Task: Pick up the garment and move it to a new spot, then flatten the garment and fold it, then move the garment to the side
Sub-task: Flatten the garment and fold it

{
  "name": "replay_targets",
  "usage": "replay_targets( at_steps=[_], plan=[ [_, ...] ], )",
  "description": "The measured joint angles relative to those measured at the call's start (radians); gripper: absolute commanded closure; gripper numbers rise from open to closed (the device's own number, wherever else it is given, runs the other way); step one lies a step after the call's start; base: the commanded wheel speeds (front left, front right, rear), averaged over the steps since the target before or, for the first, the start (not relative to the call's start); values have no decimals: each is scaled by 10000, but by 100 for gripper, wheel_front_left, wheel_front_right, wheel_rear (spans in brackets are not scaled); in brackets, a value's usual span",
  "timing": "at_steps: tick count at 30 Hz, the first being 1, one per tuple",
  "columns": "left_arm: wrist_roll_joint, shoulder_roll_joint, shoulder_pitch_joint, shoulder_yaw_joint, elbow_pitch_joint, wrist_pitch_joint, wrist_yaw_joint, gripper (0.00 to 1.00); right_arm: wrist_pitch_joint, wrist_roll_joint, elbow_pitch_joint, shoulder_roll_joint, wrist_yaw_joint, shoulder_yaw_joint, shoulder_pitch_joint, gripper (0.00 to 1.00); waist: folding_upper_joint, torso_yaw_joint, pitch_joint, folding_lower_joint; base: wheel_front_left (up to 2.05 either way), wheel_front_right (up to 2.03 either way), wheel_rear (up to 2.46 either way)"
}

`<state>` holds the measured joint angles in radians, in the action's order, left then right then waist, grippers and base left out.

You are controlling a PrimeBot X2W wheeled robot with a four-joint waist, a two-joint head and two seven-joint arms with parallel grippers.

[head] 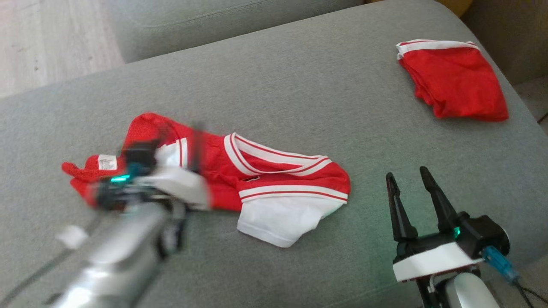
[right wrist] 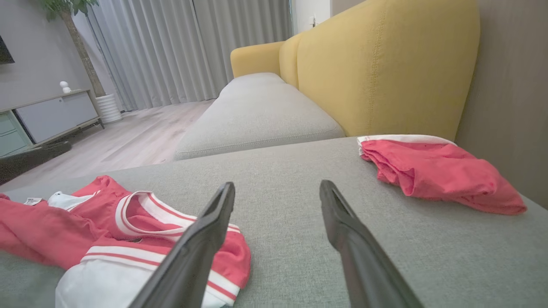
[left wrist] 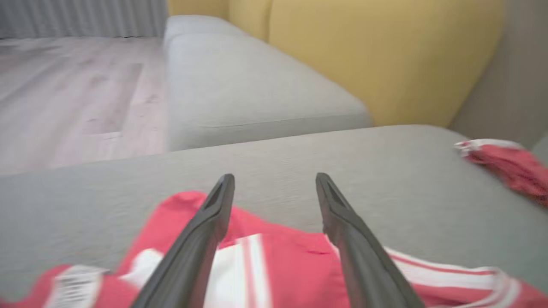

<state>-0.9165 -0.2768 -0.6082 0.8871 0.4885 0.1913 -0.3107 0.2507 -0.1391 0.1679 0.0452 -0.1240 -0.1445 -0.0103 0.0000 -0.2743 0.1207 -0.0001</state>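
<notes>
The garment [head: 274, 184], a red jersey with white trim and a white panel, lies crumpled on the grey sofa cushion [head: 299, 85] left of centre. My left gripper [head: 169, 147], blurred by motion, hovers over the garment's left part. In the left wrist view the left gripper [left wrist: 275, 179] is open, the garment [left wrist: 291, 256] lies beneath it, and nothing sits between its fingers. My right gripper [head: 411, 175] stands open over bare cushion to the right of the garment. In the right wrist view the right gripper [right wrist: 278, 188] is open and empty, with the garment [right wrist: 128, 226] at lower left.
A second red garment [head: 454, 81], folded, lies at the cushion's far right corner. Beyond it rises a yellow backrest [right wrist: 385, 64]. Another grey cushion [right wrist: 257, 111] adjoins at the back. Wooden floor [head: 43, 38] lies past the cushion's left edge.
</notes>
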Motion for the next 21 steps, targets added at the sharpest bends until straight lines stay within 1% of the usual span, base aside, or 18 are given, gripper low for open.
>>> replay_targets(
  at_steps=[2,4,7,10,13,15,21],
  plan=[
    [6,-679,-3,-211,324,-249,-274,0,0,35,2,0,0,-17,75,0,0,103,37,0,0,0,0],
    [-48,-1210,13,-408,543,-550,-456,0,0,82,-12,0,0,-33,77,0,0,183,94,0,0,0,0],
    [-439,-1762,45,-826,570,-819,-604,0,0,82,-61,0,0,-29,77,0,0,292,221,1,0,0,0],
    [-449,-2174,127,-989,556,-1030,-915,0,0,84,-69,0,0,-48,77,0,0,421,347,1,0,0,0],
    [-665,-2451,363,-1166,497,-1124,-1133,0,0,86,-71,0,0,-67,76,0,0,539,446,1,0,0,0],
    [-817,-2529,545,-1256,330,-1200,-1214,0,0,92,-71,0,0,-67,76,0,0,602,497,1,0,0,0],
    [-1258,-2541,1083,-1465,-276,-1290,-1239,0,0,174,-73,0,0,-59,75,0,0,759,588,1,0,0,0]
  ],
)
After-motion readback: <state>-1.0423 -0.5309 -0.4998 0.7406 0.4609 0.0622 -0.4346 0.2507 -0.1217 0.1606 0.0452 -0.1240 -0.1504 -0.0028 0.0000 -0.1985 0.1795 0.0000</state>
